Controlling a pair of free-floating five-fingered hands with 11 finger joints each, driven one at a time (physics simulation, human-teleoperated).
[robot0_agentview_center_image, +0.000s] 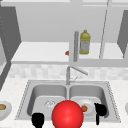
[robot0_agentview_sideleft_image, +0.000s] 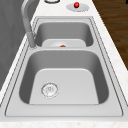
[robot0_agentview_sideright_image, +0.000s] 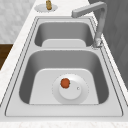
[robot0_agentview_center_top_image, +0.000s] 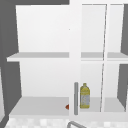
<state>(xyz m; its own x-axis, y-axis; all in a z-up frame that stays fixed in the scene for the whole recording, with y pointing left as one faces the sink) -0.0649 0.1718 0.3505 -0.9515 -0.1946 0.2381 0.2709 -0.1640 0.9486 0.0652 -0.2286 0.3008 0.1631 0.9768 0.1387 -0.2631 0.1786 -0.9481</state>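
Observation:
My left hand (robot0_agentview_center_image: 38, 120) hangs at the sink's front edge, below the left basin. A large red ball (robot0_agentview_center_image: 67, 114) sits between the two hands and covers the middle of the sink's front rim. My right hand (robot0_agentview_center_image: 100, 110) hovers at the front of the right basin, beside a white plate (robot0_agentview_center_image: 88, 103). On that plate lies a small orange-red fruit (robot0_agentview_center_image: 84, 108), just left of the right hand. The right side view has the same plate (robot0_agentview_sideright_image: 75, 93) and fruit (robot0_agentview_sideright_image: 65, 83) on the basin floor. Neither hand touches the ball or the plate as far as I can see.
The double steel sink (robot0_agentview_center_image: 22, 100) has a faucet (robot0_agentview_center_image: 68, 75) at the back middle. A plate with a brown item (robot0_agentview_center_image: 2, 107) lies on the left counter, and a plate with a red item (robot0_agentview_sideleft_image: 76, 5) on the right counter. The open cabinet holds a yellow bottle (robot0_agentview_center_image: 84, 42).

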